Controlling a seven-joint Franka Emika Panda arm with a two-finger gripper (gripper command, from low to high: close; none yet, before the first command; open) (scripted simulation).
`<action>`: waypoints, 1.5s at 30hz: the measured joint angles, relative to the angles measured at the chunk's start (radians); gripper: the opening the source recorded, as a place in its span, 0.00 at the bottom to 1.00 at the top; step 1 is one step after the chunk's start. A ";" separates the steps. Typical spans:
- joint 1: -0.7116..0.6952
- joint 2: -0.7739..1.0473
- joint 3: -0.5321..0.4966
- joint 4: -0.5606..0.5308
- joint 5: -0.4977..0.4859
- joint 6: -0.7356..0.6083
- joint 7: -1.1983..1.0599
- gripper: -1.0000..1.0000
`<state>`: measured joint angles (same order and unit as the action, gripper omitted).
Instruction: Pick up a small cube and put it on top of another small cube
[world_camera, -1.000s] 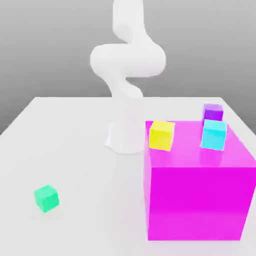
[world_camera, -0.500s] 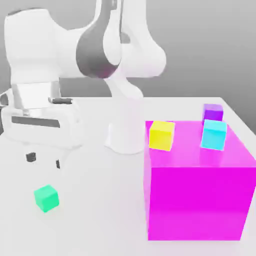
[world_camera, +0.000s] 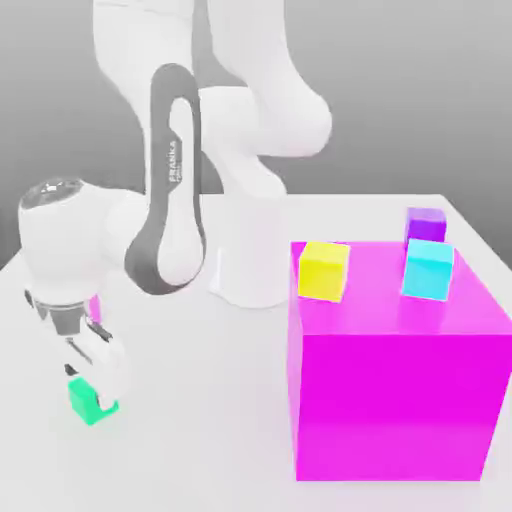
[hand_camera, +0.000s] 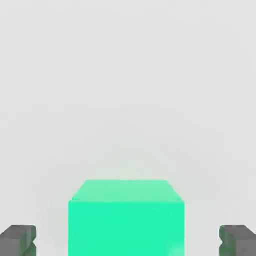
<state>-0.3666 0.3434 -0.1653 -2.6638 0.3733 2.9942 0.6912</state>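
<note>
Lowered since half a second ago, the gripper (world_camera: 92, 385) now straddles the small cube (world_camera: 88, 402), fingers (hand_camera: 18, 240) spread apart either side. Plain teal-green, it sits on the table (world_camera: 200, 400), well apart from the magenta block (world_camera: 395, 390).

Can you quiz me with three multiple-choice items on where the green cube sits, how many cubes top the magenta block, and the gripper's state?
1. The green cube rests on: A the table, B the magenta block, C the yellow cube.
2. Small cubes on the magenta block: A one, B three, C four.
3. The gripper is: A shut on the cube, B open around it, C far above it.

A: it lies on the white table.
B: the yellow cube, the purple cube and the cyan cube.
B: gaps separate both fingertips from it.
</note>
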 joint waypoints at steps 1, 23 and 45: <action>0.000 0.000 0.000 0.000 0.000 0.000 0.000 0.00; 0.192 -0.221 -0.135 0.025 -0.225 -0.252 0.311 0.00; 0.618 -0.547 0.134 0.262 -0.332 -0.798 0.554 0.00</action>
<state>0.2510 -0.2040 -0.0313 -2.4020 0.0417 2.1964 1.2453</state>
